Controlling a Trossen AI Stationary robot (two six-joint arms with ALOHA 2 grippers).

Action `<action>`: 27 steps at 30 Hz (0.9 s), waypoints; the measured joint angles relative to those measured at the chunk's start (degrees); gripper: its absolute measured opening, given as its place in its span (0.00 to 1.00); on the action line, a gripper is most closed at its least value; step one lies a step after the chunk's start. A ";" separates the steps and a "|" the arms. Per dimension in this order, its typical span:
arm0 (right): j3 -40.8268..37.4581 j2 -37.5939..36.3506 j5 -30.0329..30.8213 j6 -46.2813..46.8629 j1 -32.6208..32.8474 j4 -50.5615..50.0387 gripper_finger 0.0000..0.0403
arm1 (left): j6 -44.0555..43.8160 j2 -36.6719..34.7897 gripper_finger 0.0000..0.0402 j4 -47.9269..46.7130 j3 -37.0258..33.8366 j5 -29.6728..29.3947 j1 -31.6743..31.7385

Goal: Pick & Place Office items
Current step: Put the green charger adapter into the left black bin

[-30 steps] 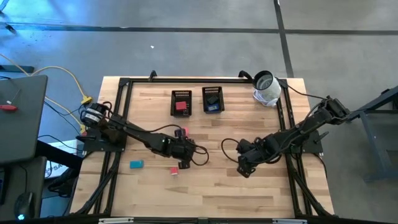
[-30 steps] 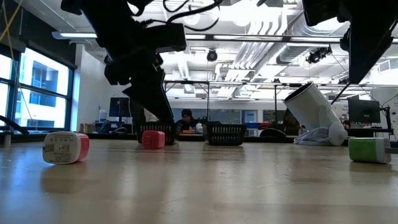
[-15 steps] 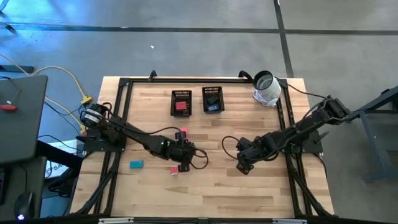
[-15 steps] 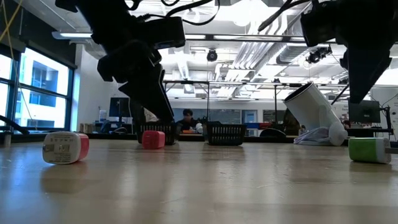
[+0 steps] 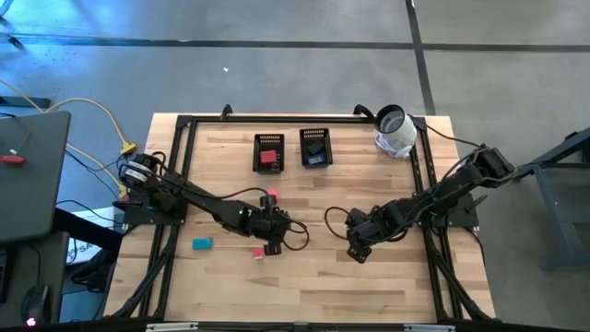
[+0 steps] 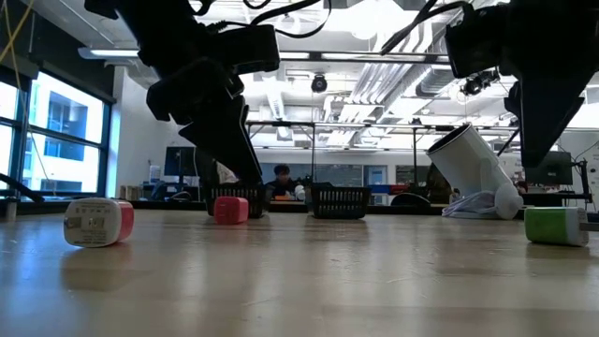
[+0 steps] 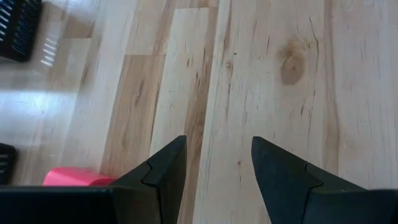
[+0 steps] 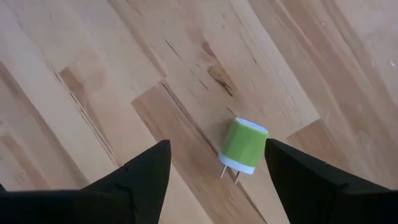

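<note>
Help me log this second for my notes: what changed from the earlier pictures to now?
The right gripper shifted slightly toward the table's middle and front, open, now over the green plug without touching it. The left gripper settled slightly toward the front, open and empty. Nothing was grasped or released. The pink piece, red piece, teal piece and both trays stayed put.

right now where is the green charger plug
The green charger plug lies on the bare table, right half, framed between the right gripper's open fingers; in the low view it sits far right.
</note>
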 joint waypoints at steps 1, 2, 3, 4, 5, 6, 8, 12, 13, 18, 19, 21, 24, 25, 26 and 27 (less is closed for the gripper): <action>0.00 0.00 0.04 0.01 0.00 -0.01 0.62 | 0.00 0.02 0.43 -0.02 0.00 0.02 0.00; -0.08 0.00 0.23 -0.01 0.00 0.06 0.62 | 0.00 0.02 0.43 0.00 0.00 0.04 0.00; -0.33 0.00 0.33 0.00 0.00 0.12 0.62 | -0.02 0.02 0.43 0.04 0.00 0.04 0.00; -0.67 -0.01 0.36 -0.01 0.00 0.11 0.62 | -0.14 0.01 0.43 0.07 0.00 0.04 0.00; -1.16 -0.02 0.35 0.06 0.00 0.13 0.62 | -0.30 0.02 0.43 0.05 0.00 0.06 0.00; -1.85 -0.02 0.17 0.30 0.00 0.35 0.62 | -0.42 0.02 0.43 0.08 0.00 0.07 0.00; -3.25 -0.02 -0.53 0.96 0.00 1.17 0.62 | -0.46 0.01 0.43 0.15 0.00 0.12 0.00; -3.87 -0.02 -0.87 1.18 -0.02 2.04 0.62 | -0.50 0.02 0.43 0.20 0.00 0.13 0.00; -3.87 -0.02 -0.71 1.36 0.00 2.25 0.62 | -0.52 0.02 0.43 0.20 0.00 0.15 0.00; -3.87 0.48 -0.81 1.34 -0.03 3.61 0.62 | -0.59 0.02 0.43 0.22 0.00 0.15 0.00; -3.87 0.81 -1.05 1.25 -0.06 3.50 0.62 | -0.59 0.02 0.43 0.24 0.00 0.15 0.00; -3.87 0.96 -1.22 1.13 -0.04 2.95 0.62 | -0.59 0.02 0.43 0.28 0.00 0.15 0.00; -3.85 1.94 -1.73 1.37 -0.02 3.24 0.62 | -0.58 0.00 0.43 0.36 0.00 0.15 0.00; -3.92 2.15 -1.74 1.38 -0.02 2.97 0.62 | -0.59 0.01 0.43 0.43 0.00 0.17 0.00; -3.98 2.12 -1.97 1.48 -0.02 2.69 0.62 | -0.58 0.02 0.43 0.46 0.00 0.32 0.00; -3.97 2.06 -1.67 1.51 -0.02 2.81 0.62 | -0.58 0.02 0.43 0.51 0.00 0.78 0.01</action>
